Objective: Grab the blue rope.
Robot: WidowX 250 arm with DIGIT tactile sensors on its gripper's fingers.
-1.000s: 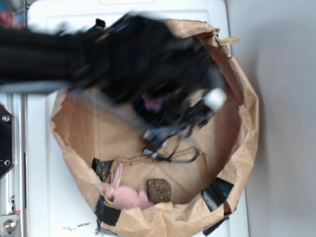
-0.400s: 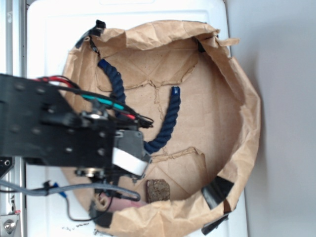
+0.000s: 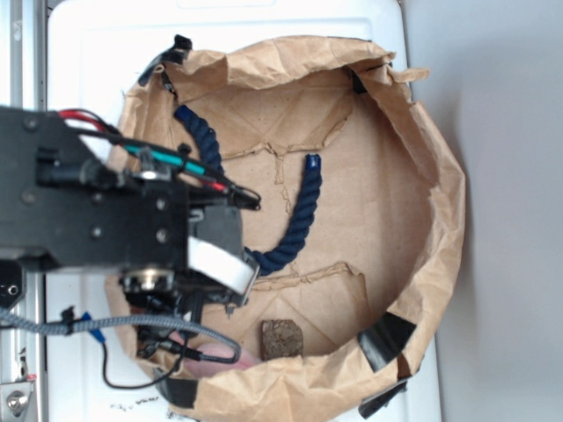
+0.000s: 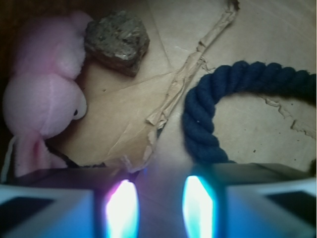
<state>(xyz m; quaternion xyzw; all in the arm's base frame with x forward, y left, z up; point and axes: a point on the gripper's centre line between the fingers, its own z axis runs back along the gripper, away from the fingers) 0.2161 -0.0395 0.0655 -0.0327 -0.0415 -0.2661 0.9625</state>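
The blue rope (image 3: 303, 207) lies in a U on the floor of the brown paper bag (image 3: 440, 220), with a brighter blue capped end (image 3: 313, 160) pointing up. Its other arm runs up to the left (image 3: 207, 141) and under my arm. My gripper (image 3: 215, 268) hovers over the bottom of the U, at the bag's left side. In the wrist view the rope's bend (image 4: 208, 106) lies just ahead and right of the gripper (image 4: 159, 193). The two lit pads (image 4: 121, 208) stand apart with only cardboard between them. The gripper is open.
A pink plush toy (image 4: 39, 94) and a brown rock (image 4: 116, 39) lie left of the rope, near the bag wall. A torn paper strip (image 4: 183, 84) runs beside the rope. Black tape (image 3: 387, 341) patches the bag rim. A grey braided cable (image 3: 88, 323) hangs below the arm.
The arm has swung from over the bag's upper middle down to its left side, uncovering the rope. In the last half second it shifted slightly left and up. The rope has not moved.
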